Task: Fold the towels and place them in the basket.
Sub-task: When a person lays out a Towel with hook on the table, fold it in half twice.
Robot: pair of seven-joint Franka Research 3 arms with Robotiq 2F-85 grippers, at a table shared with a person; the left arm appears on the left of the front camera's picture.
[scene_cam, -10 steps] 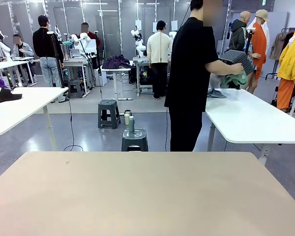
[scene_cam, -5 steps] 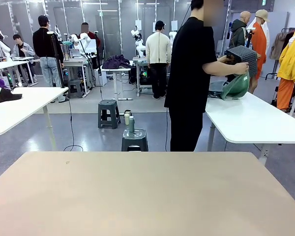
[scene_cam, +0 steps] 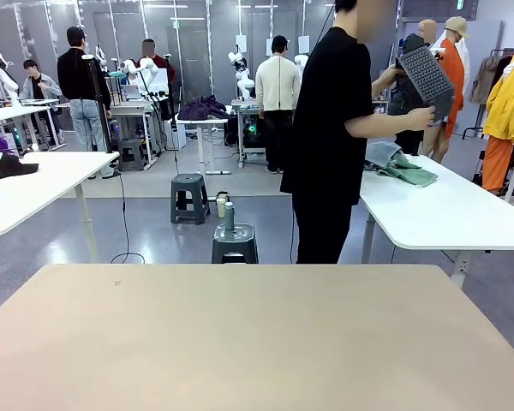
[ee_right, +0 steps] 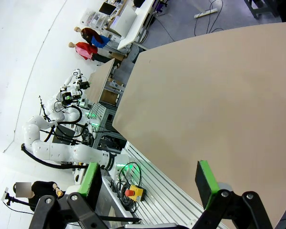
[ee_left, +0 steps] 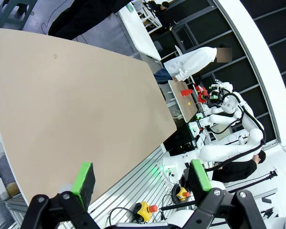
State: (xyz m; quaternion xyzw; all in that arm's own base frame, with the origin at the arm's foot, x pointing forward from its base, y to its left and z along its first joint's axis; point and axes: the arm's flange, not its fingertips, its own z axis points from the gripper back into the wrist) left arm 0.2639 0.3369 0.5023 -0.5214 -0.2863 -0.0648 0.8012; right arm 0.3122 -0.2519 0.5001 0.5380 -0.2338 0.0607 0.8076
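Beyond my tan table (scene_cam: 240, 334), a person in black stands at a white side table (scene_cam: 445, 210) on the right. Both of the person's hands hold the dark grey mesh basket (scene_cam: 426, 75) tipped up at chest height. Mint-green towels (scene_cam: 404, 168) lie in a loose heap on that white table below the basket. My left gripper (ee_left: 141, 177) hangs open above the tan table's near edge (ee_left: 62, 95), nothing between its green pads. My right gripper (ee_right: 148, 180) is open too, over the other side of the tan table (ee_right: 219, 95), and holds nothing.
A grey stool (scene_cam: 235, 243) with bottles on it stands on the floor just past the tan table, with a second stool (scene_cam: 189, 196) behind. Another white table (scene_cam: 34, 184) stands at the left. Other people work farther back.
The person has raised and tipped the basket, and the towels that hung from it have dropped onto the white table. My grippers have not moved.
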